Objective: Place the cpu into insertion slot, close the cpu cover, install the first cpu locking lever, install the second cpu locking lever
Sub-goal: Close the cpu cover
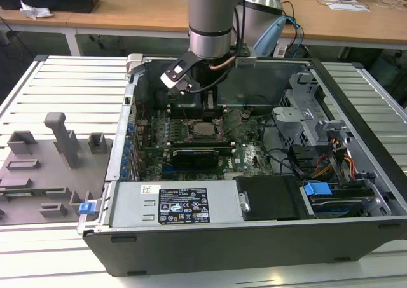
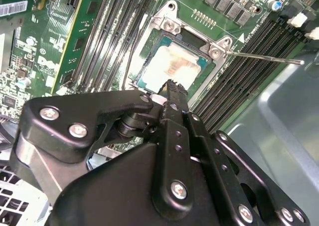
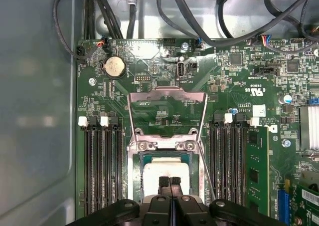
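End effector [image 3: 169,181] first: in both wrist views I see its two black fingers pressed together with nothing between them, so I call it closed and empty. Its tip hangs just above the near edge of the cpu [image 3: 167,172], close to it; I cannot tell whether it touches.

I see the cpu lying flat in the insertion slot [image 2: 192,35], its pale metal top facing up and its edges square to the black frame. In the exterior view it shows near the middle of the frame [image 1: 205,129], directly under the arm. By my reading the first step is done.

Just beyond the chip, the cpu cover [image 3: 167,92] stands raised on its hinge, and I can see green board through its window. A thin locking lever [image 2: 264,58] sticks out unlatched over the memory slots [image 3: 99,171] beside the socket. I cannot say which of the two levers it is.

So I judge the step in hand to be closing the cover. That calls for meeting the raised frame near its free edge and swinging it down over the chip without dragging on the chip's top or snagging the loose lever.

Farther out lie the motherboard [image 3: 239,86], the open computer case [image 1: 254,237] and the slatted counter [image 1: 76,91] on the exterior view's left.
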Action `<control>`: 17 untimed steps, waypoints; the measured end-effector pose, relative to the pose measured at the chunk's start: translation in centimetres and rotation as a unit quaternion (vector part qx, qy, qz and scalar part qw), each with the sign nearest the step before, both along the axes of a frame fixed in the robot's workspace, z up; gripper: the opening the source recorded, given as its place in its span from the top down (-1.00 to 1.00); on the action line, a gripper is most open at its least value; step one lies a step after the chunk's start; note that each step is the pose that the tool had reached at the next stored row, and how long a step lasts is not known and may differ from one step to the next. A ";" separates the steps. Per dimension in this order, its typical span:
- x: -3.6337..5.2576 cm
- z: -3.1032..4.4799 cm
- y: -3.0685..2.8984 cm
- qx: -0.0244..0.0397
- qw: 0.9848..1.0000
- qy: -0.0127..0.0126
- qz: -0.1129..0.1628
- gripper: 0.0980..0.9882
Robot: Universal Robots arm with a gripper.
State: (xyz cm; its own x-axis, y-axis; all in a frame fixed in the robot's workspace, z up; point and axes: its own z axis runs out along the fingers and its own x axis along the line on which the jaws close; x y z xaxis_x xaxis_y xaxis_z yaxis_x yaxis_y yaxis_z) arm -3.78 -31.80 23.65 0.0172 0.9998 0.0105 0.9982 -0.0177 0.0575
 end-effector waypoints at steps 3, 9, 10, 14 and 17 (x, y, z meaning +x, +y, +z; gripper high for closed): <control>0.01 0.34 0.00 0.000 1.000 0.000 0.000 0.98; 0.20 0.64 0.00 0.000 1.000 0.002 0.000 0.98; 0.20 0.85 0.00 0.000 1.000 0.002 0.000 0.98; 0.21 1.40 0.00 0.000 1.000 0.002 0.000 0.98; 0.24 1.41 0.00 0.000 1.000 0.002 0.000 0.98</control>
State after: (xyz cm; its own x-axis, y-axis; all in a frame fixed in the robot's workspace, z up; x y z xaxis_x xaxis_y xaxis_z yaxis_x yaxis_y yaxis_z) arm -3.54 -31.80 25.06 0.0169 0.9998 0.0105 0.9984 -0.0175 0.0536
